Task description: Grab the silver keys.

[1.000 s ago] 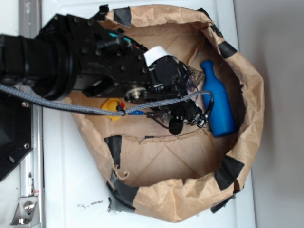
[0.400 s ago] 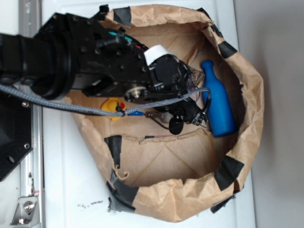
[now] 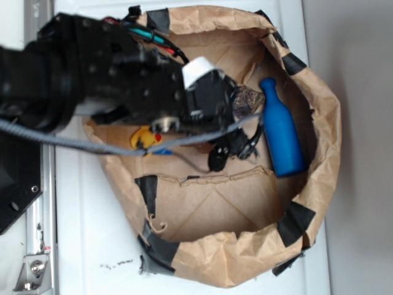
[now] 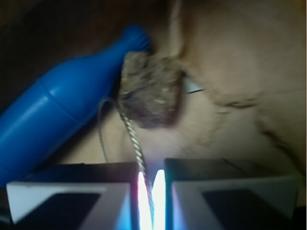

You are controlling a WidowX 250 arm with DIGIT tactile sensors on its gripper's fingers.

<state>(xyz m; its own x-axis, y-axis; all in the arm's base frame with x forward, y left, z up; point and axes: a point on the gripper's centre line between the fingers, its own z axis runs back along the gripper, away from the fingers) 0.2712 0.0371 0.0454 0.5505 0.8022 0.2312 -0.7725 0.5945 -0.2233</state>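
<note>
A blue bottle (image 3: 281, 136) lies in a taped paper bag (image 3: 319, 153) on a white surface (image 3: 92, 233). A mottled lump (image 4: 151, 91) sits by its neck; a yellow toy (image 3: 142, 137) is near the bag's wall.

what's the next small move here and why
Probably a slow, small lift: the jaws look shut on a twisted cord running to the mottled lump, beside the blue bottle. The silver keys aren't clearly visible.

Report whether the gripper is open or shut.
Nearly shut: in the wrist view the gripper fingers leave only a bright sliver, with a twisted metal strand running into it.
</note>
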